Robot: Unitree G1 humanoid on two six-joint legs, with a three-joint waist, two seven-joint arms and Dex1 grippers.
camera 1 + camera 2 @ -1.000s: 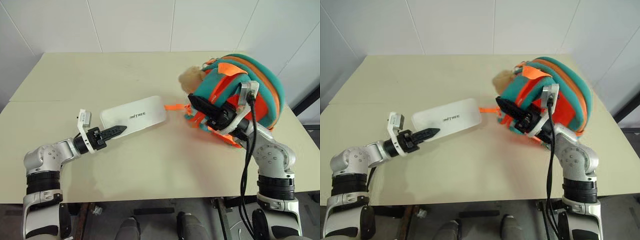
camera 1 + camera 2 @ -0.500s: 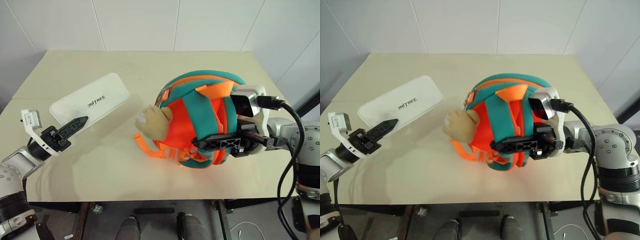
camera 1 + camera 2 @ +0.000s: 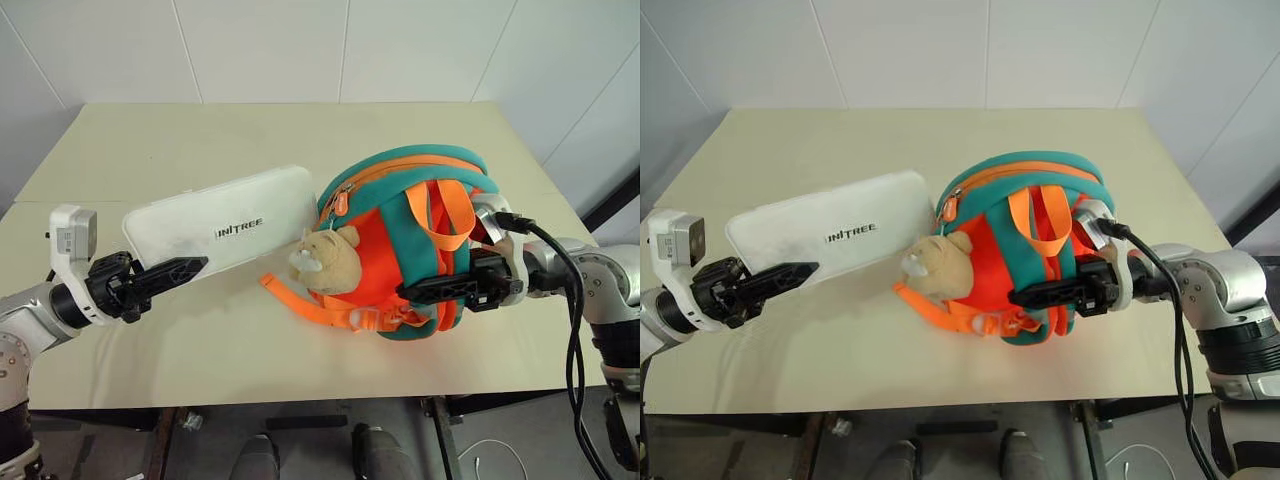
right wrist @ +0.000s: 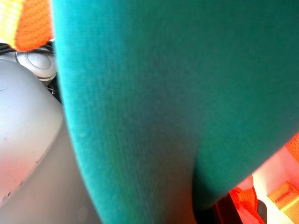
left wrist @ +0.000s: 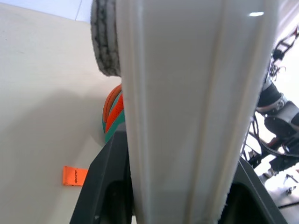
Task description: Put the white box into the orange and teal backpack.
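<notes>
Left end effector (image 3: pixel 185 268): pinching the white box (image 3: pixel 225 225) at its near end
Right end effector (image 3: pixel 425 290): pressed together on the orange and teal backpack (image 3: pixel 400 245)
Backpack: on the bench (image 3: pixel 200 140), beside the box

box (image 3: pixel 225 222) left of backpack (image 3: pixel 400 200), touching

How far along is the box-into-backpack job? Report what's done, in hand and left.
Done: the left gripper is shut on the white box, and the right gripper is shut on the orange and teal backpack. In hand: the box's end is beside the backpack. Left: putting the box inside.
</notes>
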